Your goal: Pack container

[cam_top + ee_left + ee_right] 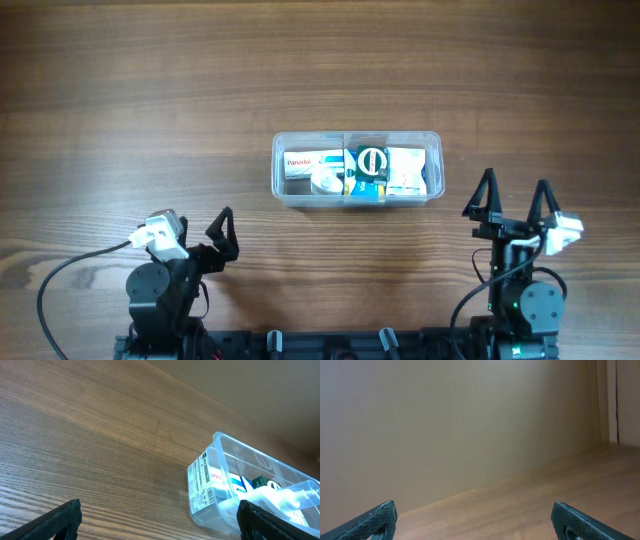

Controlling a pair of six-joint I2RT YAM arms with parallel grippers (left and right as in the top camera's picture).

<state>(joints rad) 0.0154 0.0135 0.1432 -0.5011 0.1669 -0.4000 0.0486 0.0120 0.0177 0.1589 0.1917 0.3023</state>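
The container [277, 170], a clear plastic tub, rests on the wooden table just beyond the middle. Inside it lie a white and red box [300, 162], a teal box [370, 168], a white box [405, 170] and a small clear bottle [295, 500]. My left gripper [195, 237] hovers open near the front left, well short of the tub. In the left wrist view the container [216, 440] sits ahead on the right, behind the right finger [270, 520]. My right gripper [514, 198] stands open at the front right, beside the tub's right end, with nothing between its fingers.
The right wrist view shows only the right gripper [480, 527], bare tabletop and a beige wall [445, 420] behind it. A black cable [60, 280] loops at the left arm's base. Bare wooden table [150, 90] lies all round the tub.
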